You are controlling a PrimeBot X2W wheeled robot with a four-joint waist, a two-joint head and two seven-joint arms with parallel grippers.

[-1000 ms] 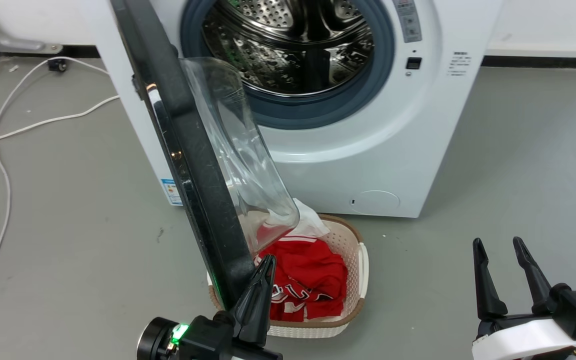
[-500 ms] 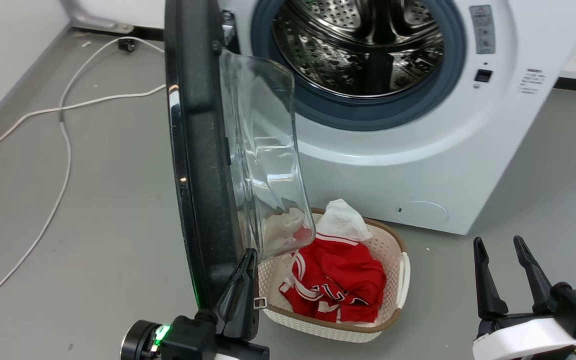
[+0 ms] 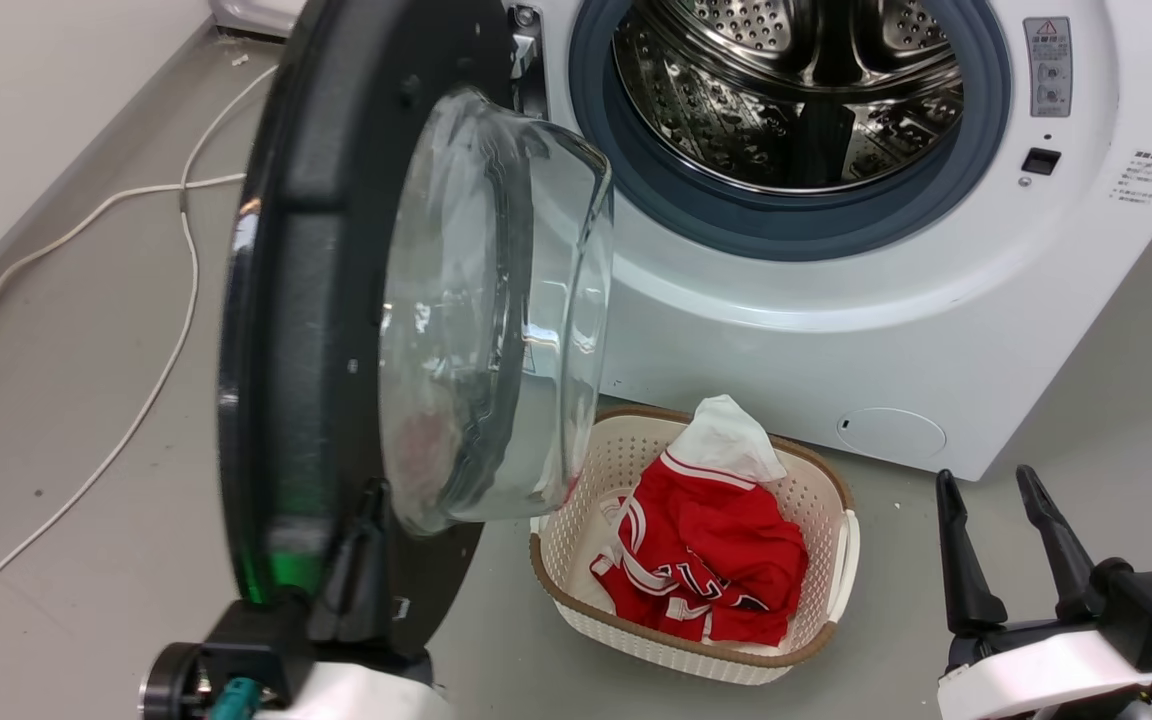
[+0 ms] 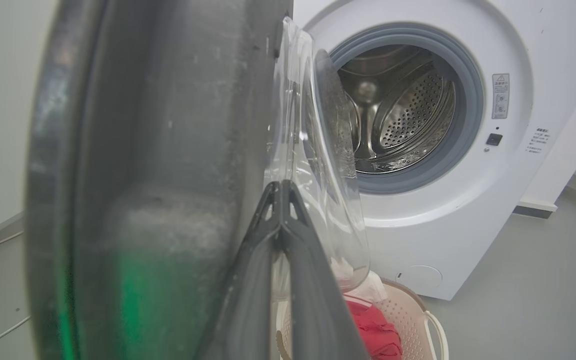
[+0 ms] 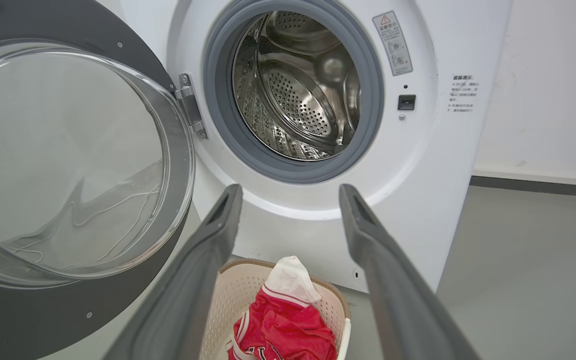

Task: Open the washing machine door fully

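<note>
- The washing machine door (image 3: 306, 300) has swung wider in the last second and rests against the left claw (image 4: 280, 190), whose fingers are pressed together.
- The right claw (image 3: 1001, 530) is spread and idle.
- Judgement: the door is only partly open.

Washing machine door (image 3: 316, 300) has swung wider from the washing machine (image 3: 836, 340): a second ago it was edge-on to the head camera, now its inner face and glass bowl (image 3: 496, 300) show at a slant. Left gripper (image 3: 371, 500), fingers together, went with it, away from the machine's front, low against the door's inner ring. Head camera turned meanwhile, shifting the whole scene
</note>
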